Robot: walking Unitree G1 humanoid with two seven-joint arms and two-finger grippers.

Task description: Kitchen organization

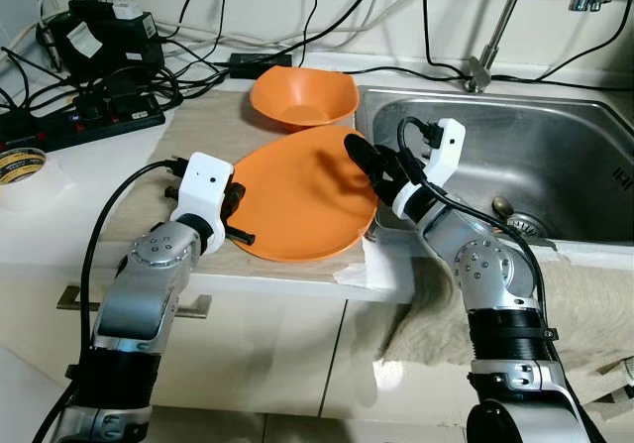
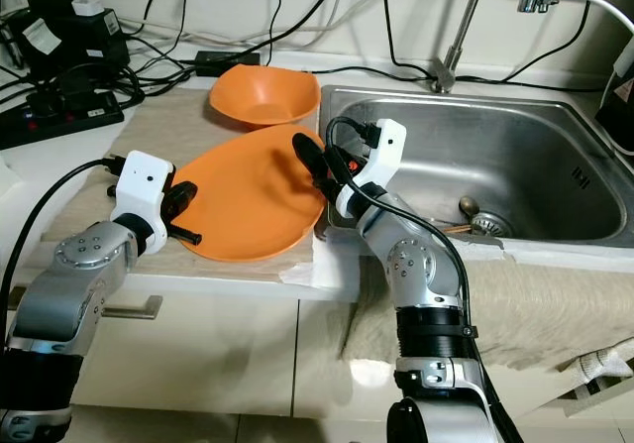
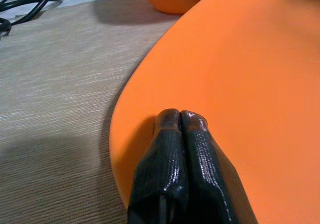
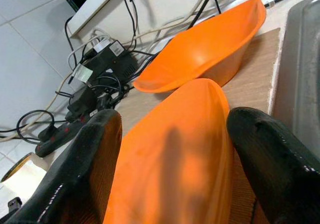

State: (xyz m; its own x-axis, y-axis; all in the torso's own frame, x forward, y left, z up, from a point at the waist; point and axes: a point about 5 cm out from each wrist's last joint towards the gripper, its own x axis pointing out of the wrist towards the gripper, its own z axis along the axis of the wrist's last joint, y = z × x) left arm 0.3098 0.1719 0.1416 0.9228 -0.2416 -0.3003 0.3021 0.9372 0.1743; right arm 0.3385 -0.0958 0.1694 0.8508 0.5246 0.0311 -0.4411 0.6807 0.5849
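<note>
Right pincer gapes astride the orange plate rim; left pincer closed, pressing its edge; close right squarely before lifting.

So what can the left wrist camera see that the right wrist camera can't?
The left wrist view alone shows the left gripper, its two black fingers pressed together and resting on the rim of the orange plate, with woven mat beside it.

The right wrist view alone shows the right gripper, open, one finger on either side of the plate's edge, plus a tangle of cables by the wall and the sink rim.

Both show the plate and the orange bowl behind it.
</note>
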